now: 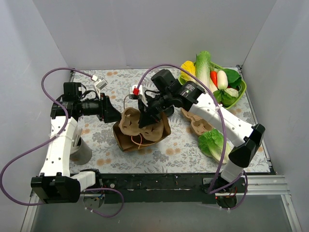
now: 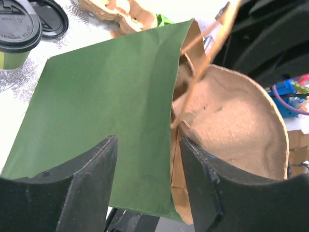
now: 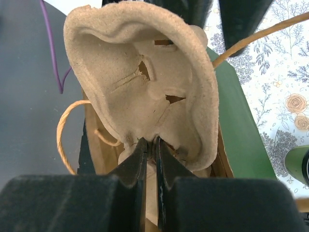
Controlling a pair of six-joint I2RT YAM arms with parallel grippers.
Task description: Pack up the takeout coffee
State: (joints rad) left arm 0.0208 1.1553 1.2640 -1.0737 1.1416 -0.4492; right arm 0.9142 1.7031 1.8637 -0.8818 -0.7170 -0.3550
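Note:
The takeout coffee cup (image 2: 14,41), with a black lid on top, stands at the far left of the left wrist view, and a second black lid (image 2: 50,17) lies beside it. Its green side shows at the edge of the right wrist view (image 3: 297,164). The arms hide it in the top view. My right gripper (image 3: 150,145) is shut on the middle ridge of a brown pulp cup tray (image 3: 140,72), held in the mouth of a green paper bag (image 1: 140,137). My left gripper (image 2: 147,140) is open, and its jaws straddle the bag's edge (image 2: 183,159).
A second pulp tray (image 1: 198,123) lies right of the bag. A lettuce (image 1: 212,142) lies at the front right. A green basket (image 1: 240,93) of vegetables stands at the back right. A grey cup (image 1: 82,152) stands by the left arm. White walls enclose the table.

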